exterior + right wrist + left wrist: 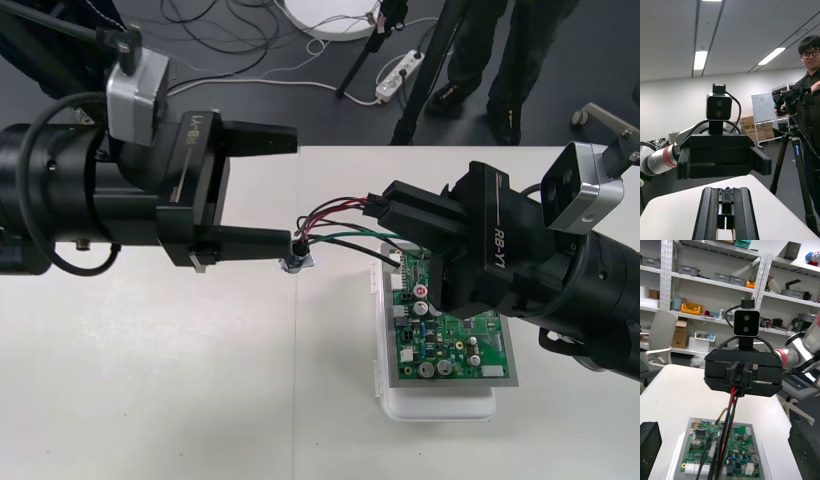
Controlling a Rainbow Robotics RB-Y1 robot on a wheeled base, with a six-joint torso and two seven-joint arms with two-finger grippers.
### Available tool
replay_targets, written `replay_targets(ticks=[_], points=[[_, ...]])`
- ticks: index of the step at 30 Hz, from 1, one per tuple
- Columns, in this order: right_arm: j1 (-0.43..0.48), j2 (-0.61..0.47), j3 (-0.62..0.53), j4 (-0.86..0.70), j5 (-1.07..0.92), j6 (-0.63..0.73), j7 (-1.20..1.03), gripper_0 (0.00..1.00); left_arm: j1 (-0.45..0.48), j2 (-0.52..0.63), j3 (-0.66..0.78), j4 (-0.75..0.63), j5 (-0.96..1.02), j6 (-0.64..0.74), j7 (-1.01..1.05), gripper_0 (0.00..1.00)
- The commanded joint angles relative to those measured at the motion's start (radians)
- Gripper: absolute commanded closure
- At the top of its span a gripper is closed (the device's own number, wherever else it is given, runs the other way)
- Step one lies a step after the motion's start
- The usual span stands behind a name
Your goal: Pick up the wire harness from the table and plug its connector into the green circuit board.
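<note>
The right hand (388, 212) is closed narrow on the black plug (376, 206) of the wire harness (330, 225). It holds the plug in the air high above the far left corner of the green board (455, 340). The plug is not in the board. The board sits on its white base (440, 408) on the right part of the desk (150, 380).

From the plug the red and black wires (345, 235) run left to the metal socket (297, 262). The socket is at the tip of the left hand's near finger (250, 240); I cannot tell whether they touch.

The left hand (292, 190) stands wide open, holding nothing, facing the right hand. Its far finger is by the desk's far edge. Bare desk lies left of the board and nearer than it.
</note>
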Motion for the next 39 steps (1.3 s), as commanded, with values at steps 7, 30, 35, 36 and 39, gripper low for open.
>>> replay_targets(ticks=[7,30,35,36,39], points=[[-0.024,-0.021,-0.002,-0.03,-0.015,-0.002,0.01,1.0,0.022,0.144,0.077,-0.012,0.114,-0.062,-0.033,0.0],[-0.023,-0.021,-0.002,-0.03,-0.015,0.003,0.012,1.0,0.047,0.089,0.063,-0.012,0.108,-0.065,-0.092,0.0],[-0.024,-0.021,-0.002,-0.03,-0.015,0.003,0.01,1.0,0.028,0.055,0.04,-0.012,0.07,-0.065,-0.108,0.0],[-0.024,-0.021,-0.002,-0.03,-0.017,0.003,0.01,1.0,0.027,0.053,0.037,-0.012,0.066,-0.065,-0.108,0.0],[-0.023,-0.021,-0.002,-0.03,-0.015,0.004,0.01,1.0,0.021,0.044,0.028,-0.012,0.05,-0.065,-0.11,0.0]])
